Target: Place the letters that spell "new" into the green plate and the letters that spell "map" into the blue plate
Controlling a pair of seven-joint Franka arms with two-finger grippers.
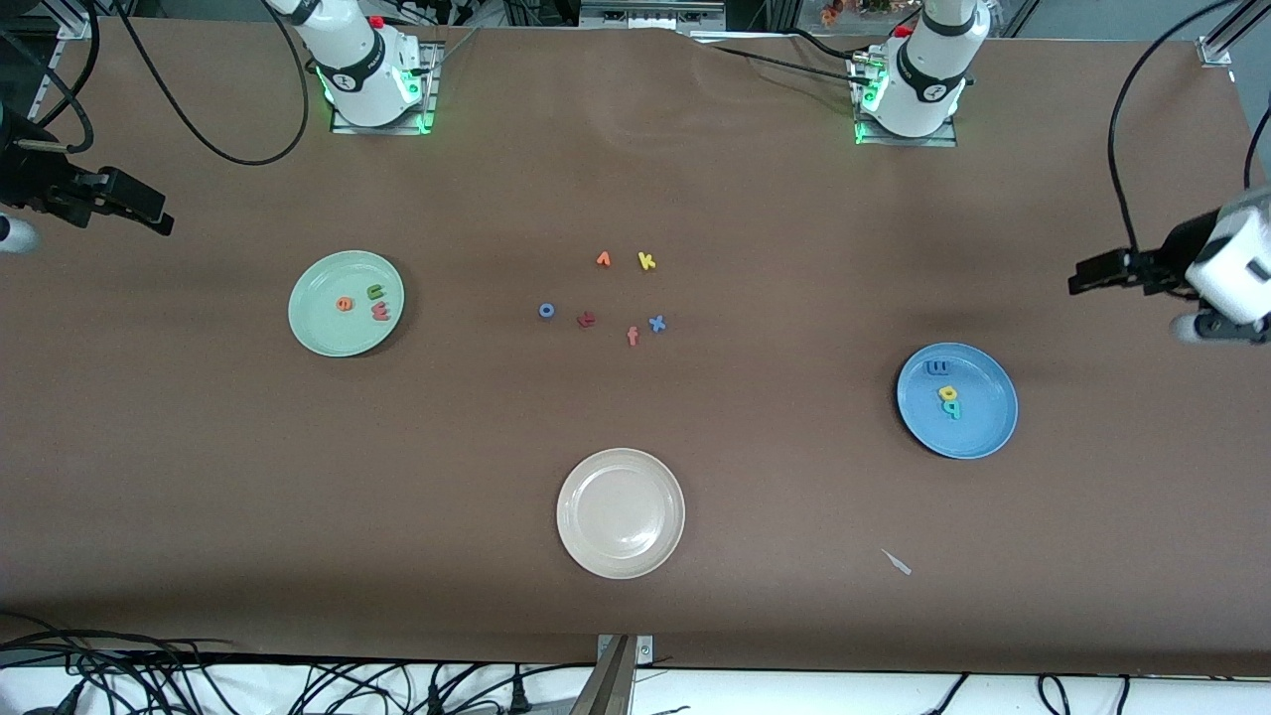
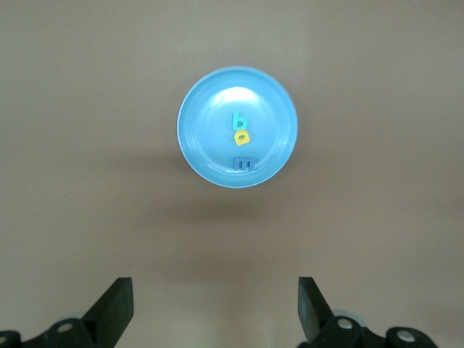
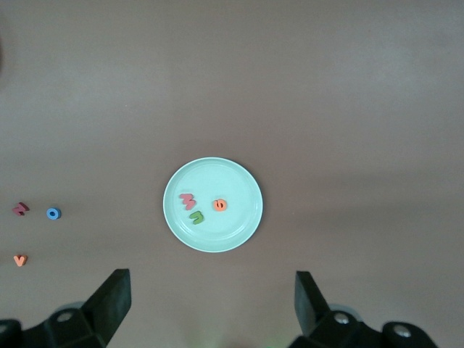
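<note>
Foam letters are the only readable characters here: a green n (image 1: 375, 292), an orange e (image 1: 345, 304) and a salmon-red w (image 1: 380, 313) lie in the green plate (image 1: 318, 333), while a dark blue m (image 1: 936, 368), a yellow a (image 1: 947, 393) and a teal p (image 1: 952, 409) lie in the blue plate (image 1: 983, 437). On the bare table between the plates lie a yellow k (image 1: 646, 261), a blue o (image 1: 546, 311), a blue x (image 1: 656, 324) and a salmon f (image 1: 633, 337). An orange letter (image 1: 603, 259) and a dark red letter (image 1: 586, 320) there cannot be read, and no other print, label or number is legible.
</note>
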